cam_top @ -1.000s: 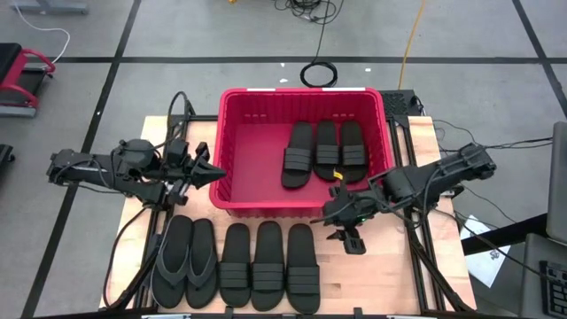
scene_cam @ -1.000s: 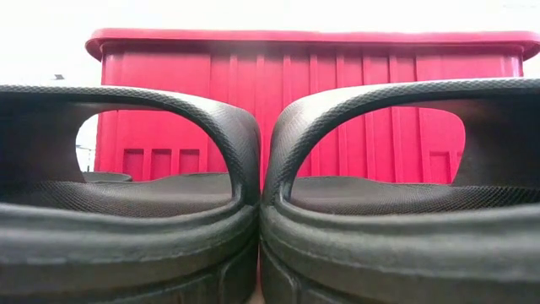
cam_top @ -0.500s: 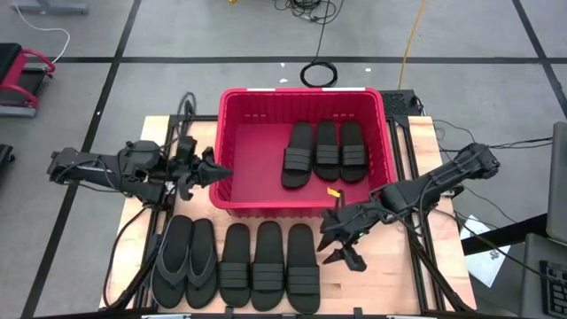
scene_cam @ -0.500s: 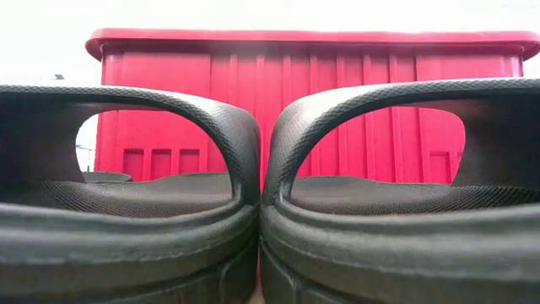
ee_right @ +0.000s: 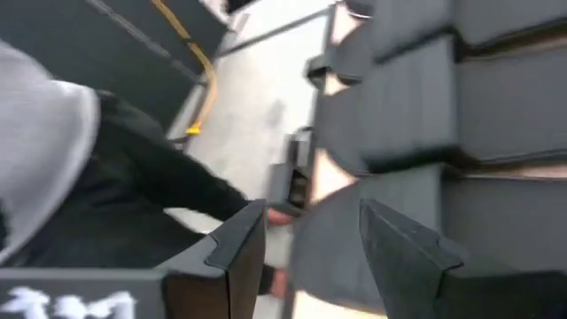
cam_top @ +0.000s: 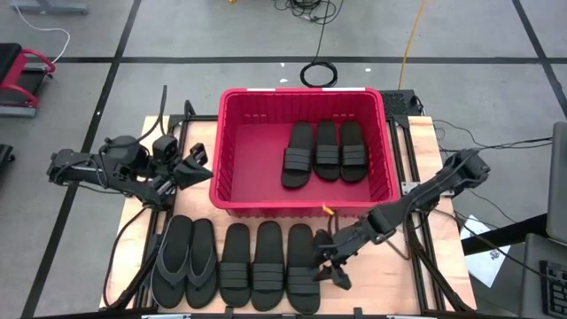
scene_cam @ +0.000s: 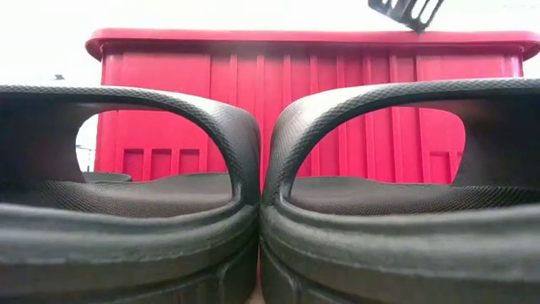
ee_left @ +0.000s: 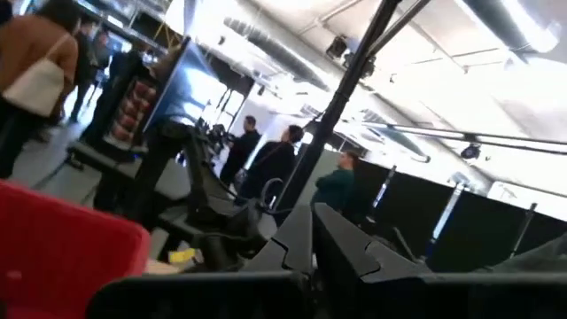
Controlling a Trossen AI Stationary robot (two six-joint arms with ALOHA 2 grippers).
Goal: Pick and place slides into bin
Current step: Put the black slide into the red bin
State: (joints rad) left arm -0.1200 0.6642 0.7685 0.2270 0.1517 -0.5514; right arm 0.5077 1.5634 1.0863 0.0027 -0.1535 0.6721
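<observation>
**Right gripper open beside the sandal row; three slides in the bin**

The wooden table [cam_top: 421, 177] carries the red bin [cam_top: 239, 173] at its far side. Inside the bin, toward its right half, lie three black strap slides [cam_top: 325, 152] side by side. In front of the bin, five more sandals lie in a row: two thong flip-flops [cam_top: 184, 261] at the left, three strap slides [cam_top: 267, 266] beside them. The right gripper [cam_top: 330, 267] is just beside the rightmost slide of the row, its fingers [ee_right: 403, 244] spread apart and holding nothing. The left gripper [cam_top: 197, 162] sits left of the bin, fingers pressed together, empty.
</observation>
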